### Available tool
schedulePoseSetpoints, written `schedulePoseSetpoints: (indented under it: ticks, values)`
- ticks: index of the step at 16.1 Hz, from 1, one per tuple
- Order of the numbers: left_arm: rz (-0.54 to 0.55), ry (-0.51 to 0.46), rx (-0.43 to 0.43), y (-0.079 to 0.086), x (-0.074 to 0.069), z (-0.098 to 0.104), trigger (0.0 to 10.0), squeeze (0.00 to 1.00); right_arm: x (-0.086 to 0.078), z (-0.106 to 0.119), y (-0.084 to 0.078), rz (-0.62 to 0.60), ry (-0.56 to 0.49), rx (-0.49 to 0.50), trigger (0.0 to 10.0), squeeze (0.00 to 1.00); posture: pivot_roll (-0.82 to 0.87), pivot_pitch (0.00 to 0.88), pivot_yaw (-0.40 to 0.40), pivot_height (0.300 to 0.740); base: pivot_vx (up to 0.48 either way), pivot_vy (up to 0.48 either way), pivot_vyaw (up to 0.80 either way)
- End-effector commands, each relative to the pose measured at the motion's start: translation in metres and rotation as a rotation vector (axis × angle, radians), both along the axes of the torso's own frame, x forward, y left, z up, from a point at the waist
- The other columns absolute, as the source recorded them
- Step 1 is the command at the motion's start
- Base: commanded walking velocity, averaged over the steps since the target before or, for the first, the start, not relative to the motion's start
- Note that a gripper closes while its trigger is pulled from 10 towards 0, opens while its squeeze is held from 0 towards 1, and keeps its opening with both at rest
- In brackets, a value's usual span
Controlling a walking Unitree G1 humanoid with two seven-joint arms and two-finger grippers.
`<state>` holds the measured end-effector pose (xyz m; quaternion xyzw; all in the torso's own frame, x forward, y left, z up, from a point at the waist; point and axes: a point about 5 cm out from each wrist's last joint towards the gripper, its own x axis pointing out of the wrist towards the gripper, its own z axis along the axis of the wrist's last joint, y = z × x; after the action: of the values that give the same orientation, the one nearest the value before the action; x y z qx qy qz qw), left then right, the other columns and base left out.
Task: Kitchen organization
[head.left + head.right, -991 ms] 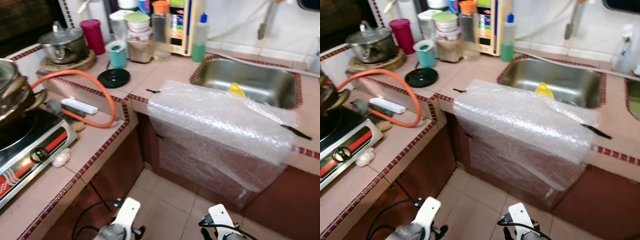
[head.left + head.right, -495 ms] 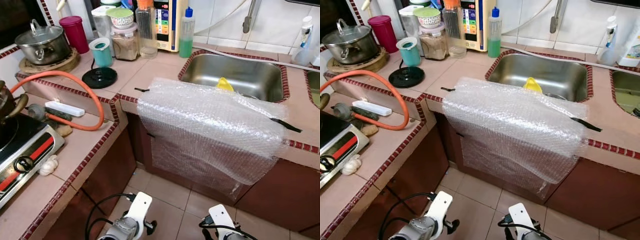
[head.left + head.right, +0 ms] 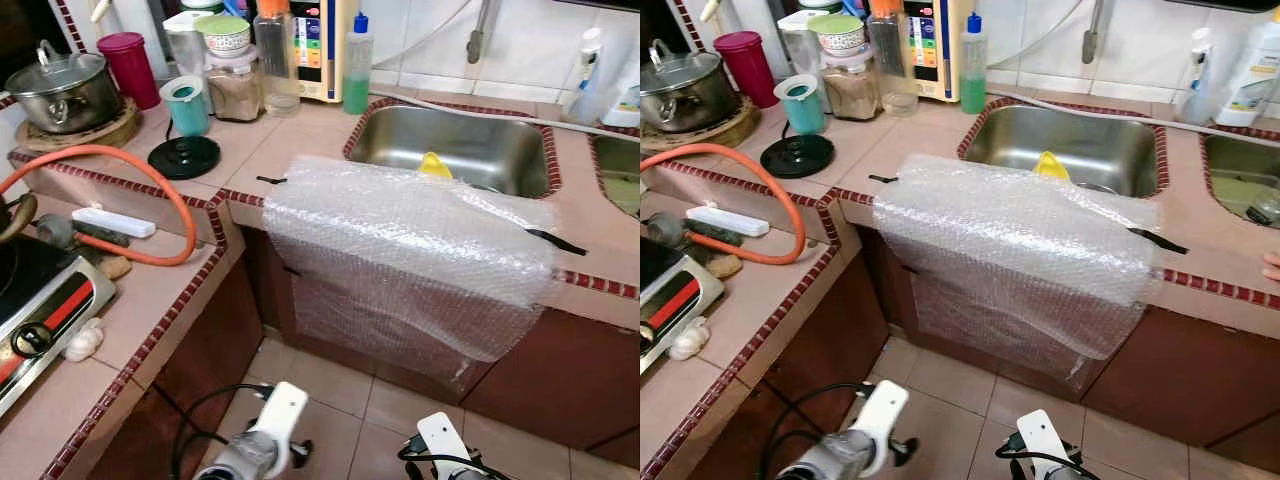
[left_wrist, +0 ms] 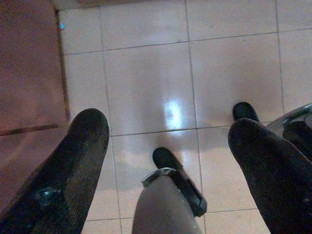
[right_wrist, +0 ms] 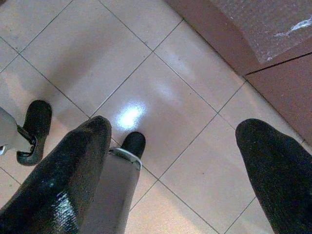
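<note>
A sheet of bubble wrap [image 3: 410, 250] is draped over the counter's front edge, before the steel sink [image 3: 505, 130], and hangs down the cabinet. A yellow item [image 3: 433, 164] lies in the sink. On the counter's far left stand a teal cup [image 3: 187, 105], a black lid [image 3: 184, 157], a jar [image 3: 232, 90], a magenta container [image 3: 130, 68] and a lidded pot [image 3: 62, 92]. A green soap bottle [image 3: 357, 70] stands behind the sink. My left gripper [image 4: 165, 126] and right gripper [image 5: 173, 126] hang low over the tiled floor, both open and holding nothing.
A gas stove [image 3: 40, 310] sits on the lower left counter with an orange hose [image 3: 150, 190], a white bar [image 3: 112, 221] and garlic [image 3: 82, 342] beside it. A second sink [image 3: 1240, 190] lies at the right, where a person's fingertip [image 3: 1271, 266] rests on the counter. My robot feet [image 4: 165, 158] stand on the floor tiles.
The camera has swung to the right, so the stove slid toward the frame's left edge and more of the second sink came in. Nothing on the counter moved. Both arms still hang low.
</note>
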<state>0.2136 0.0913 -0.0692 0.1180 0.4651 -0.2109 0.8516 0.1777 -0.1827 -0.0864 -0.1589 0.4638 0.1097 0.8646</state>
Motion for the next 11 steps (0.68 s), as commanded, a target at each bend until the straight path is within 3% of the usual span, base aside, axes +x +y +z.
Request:
schedulePoseSetpoints:
  ticks: [1, 6, 11]
  values:
    - [-0.018, 0.012, -0.001, -0.0007, -0.0042, -0.0023, 10.0, 0.00, -0.0030, -0.0016, 0.0022, 0.013, 0.010, 0.001, 10.0, 0.00, 0.01, 0.000, 0.060, 0.740, 0.000, 0.000, -0.71]
    - [-0.019, 0.020, 0.015, 0.0025, -0.0055, -0.0035, 10.0, 0.00, -0.0038, -0.0020, 0.0025, 0.016, 0.012, 0.004, 10.0, 0.00, 0.02, 0.000, 0.060, 0.740, 0.000, 0.000, -0.66]
    - [0.018, 0.025, 0.019, 0.0075, -0.0076, -0.0053, 10.0, 0.00, -0.0010, -0.0009, 0.0052, 0.019, 0.007, 0.025, 10.0, 0.00, 0.05, 0.000, 0.039, 0.740, 0.000, 0.000, 0.00]
